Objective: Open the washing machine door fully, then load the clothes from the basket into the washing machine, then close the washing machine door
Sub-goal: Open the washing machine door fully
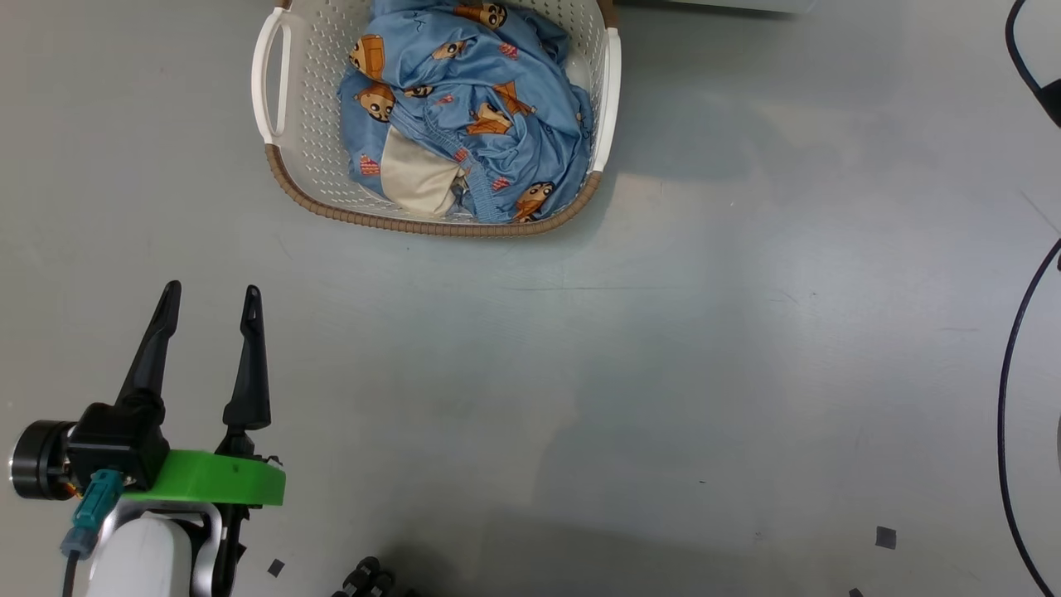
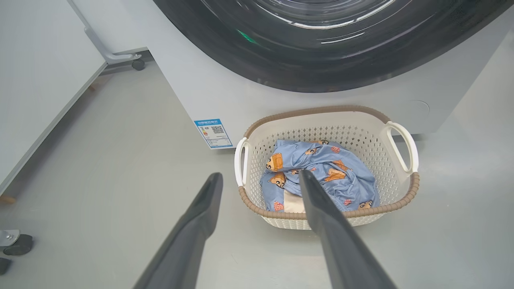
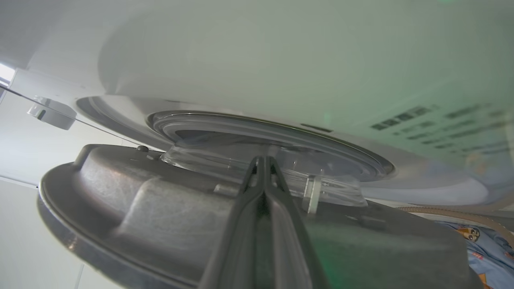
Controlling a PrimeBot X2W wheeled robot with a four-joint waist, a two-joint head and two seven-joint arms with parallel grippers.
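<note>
The basket [image 1: 431, 225] stands on the grey floor at the top of the head view, with the light blue bear-print clothes [image 1: 472, 99] heaped inside. My left gripper [image 1: 211, 288] hovers open at the lower left, apart from the basket, nothing between its fingers. Its wrist view shows the left gripper [image 2: 261, 173] facing the basket [image 2: 321, 110], the clothes [image 2: 333, 172], the white washing machine [image 2: 200, 80] and the black-rimmed washing machine door [image 2: 321, 60]. My right gripper [image 3: 263, 158] is shut, lying over the grey inner face of the door [image 3: 140, 208], which stands ajar from the machine front [image 3: 281, 60].
A black cable [image 1: 1007, 398] curves along the right edge of the floor. A white panel on a castor [image 2: 138, 64] stands left of the machine, and another castor [image 2: 18, 244] sits at the lower left. A blue sticker [image 2: 213, 133] marks the machine's lower corner.
</note>
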